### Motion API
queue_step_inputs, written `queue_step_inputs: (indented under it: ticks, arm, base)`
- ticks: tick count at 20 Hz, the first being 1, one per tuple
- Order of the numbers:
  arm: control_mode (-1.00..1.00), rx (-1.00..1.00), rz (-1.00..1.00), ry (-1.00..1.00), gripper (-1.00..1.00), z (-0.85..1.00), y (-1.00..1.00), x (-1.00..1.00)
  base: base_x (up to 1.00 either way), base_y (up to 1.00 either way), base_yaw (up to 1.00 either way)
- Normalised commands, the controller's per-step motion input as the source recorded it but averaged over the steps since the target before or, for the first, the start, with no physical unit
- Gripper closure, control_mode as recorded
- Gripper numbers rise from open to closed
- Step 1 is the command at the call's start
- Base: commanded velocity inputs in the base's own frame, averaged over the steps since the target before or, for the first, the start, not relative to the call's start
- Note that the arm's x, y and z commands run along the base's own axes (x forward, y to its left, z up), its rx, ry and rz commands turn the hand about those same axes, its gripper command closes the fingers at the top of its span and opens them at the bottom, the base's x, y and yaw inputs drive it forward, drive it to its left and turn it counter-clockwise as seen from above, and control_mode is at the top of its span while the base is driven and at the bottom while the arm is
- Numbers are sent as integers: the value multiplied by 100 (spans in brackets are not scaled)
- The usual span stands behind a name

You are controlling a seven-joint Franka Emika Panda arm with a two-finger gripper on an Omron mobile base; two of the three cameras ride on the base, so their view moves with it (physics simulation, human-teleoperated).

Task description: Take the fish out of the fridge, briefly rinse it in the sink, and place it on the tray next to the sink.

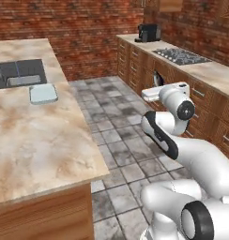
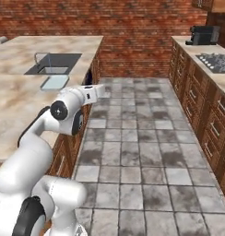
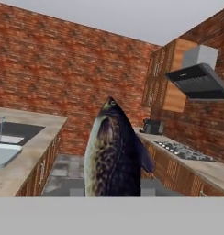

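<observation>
Gripper closed narrow on fish [image 3: 113, 156]; fish stands up from jaws, long axis across gripper's pointing direction, pointed end away from hand. Hand held over floor aisle, off counter edge. Sink [image 3: 8, 137] lies ahead and to gripper's left; tray [image 1: 43, 93] just beside sink, on near side. Judgement: next move swings fish leftward over basin.

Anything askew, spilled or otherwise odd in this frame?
Nothing stands out. The fish is upright in the shut gripper, above the floor, away from the counter. The tray lies flat beside the sink, nothing spilled on the counter or the floor tiles.
</observation>
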Motion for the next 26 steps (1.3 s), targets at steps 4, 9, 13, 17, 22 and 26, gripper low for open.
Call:
queue_step_inputs:
  ticks: [4, 9, 13, 17, 22, 26]
  arm:
    - [100, 0, 0, 0, 100, 0, 0, 0]
    - [100, 0, 0, 0, 100, 0, 0, 0]
    - [100, 0, 0, 0, 100, 0, 0, 0]
    - [100, 0, 0, 0, 100, 0, 0, 0]
    - [100, 0, 0, 0, 100, 0, 0, 0]
    - [100, 0, 0, 0, 100, 0, 0, 0]
  base:
    - [65, -100, 0]
    - [100, -86, 13]
    - [100, -22, 45]
    - [100, -17, 49]
    - [98, -32, 41]
    - [85, -18, 45]
